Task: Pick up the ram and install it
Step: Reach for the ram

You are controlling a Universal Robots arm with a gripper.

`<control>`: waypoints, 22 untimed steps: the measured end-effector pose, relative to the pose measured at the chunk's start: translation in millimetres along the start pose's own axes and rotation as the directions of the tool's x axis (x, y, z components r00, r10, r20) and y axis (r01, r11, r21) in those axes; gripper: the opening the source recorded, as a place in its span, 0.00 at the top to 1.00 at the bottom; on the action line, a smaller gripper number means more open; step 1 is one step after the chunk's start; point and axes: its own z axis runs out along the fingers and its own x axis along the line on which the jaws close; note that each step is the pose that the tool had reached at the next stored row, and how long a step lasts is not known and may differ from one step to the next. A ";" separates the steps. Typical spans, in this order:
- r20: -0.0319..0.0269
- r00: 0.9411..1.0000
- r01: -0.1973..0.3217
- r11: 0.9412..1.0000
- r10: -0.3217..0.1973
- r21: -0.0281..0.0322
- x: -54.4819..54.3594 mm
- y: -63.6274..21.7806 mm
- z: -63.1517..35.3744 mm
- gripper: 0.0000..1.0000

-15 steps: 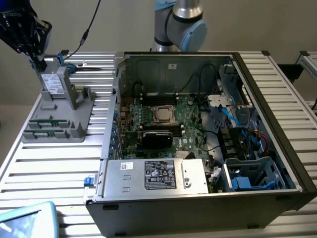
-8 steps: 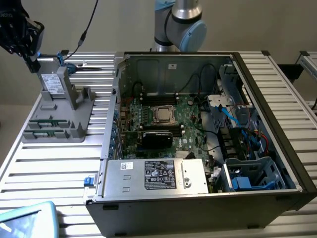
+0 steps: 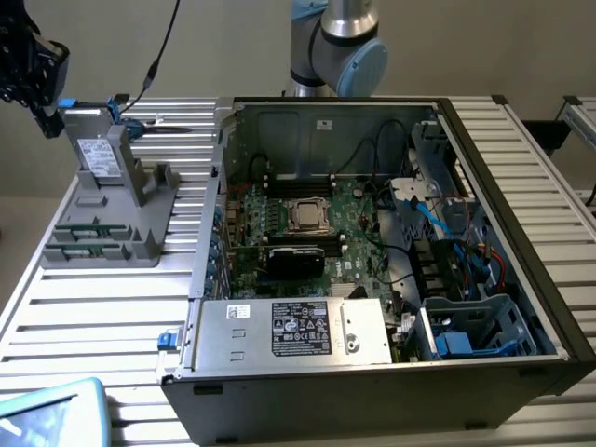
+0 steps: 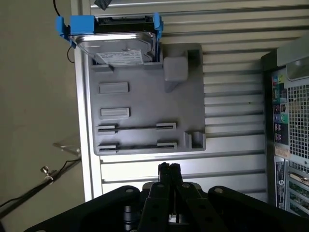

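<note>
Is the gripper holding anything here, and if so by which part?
Nothing is held: the gripper is shut with nothing between its fingers, close to the grey holder.

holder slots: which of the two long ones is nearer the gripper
The slot by the holder's edge, farthest from the drive; the other lies closer to the drive.

Robotics lab, slatted metal bench [image 3: 93, 317], opened computer tower [image 3: 307, 130], robot arm [image 3: 349, 42]
</note>
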 end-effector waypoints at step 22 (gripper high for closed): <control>-0.023 1.000 -0.002 1.000 0.001 -0.008 17.1 -1.4 1.7 0.89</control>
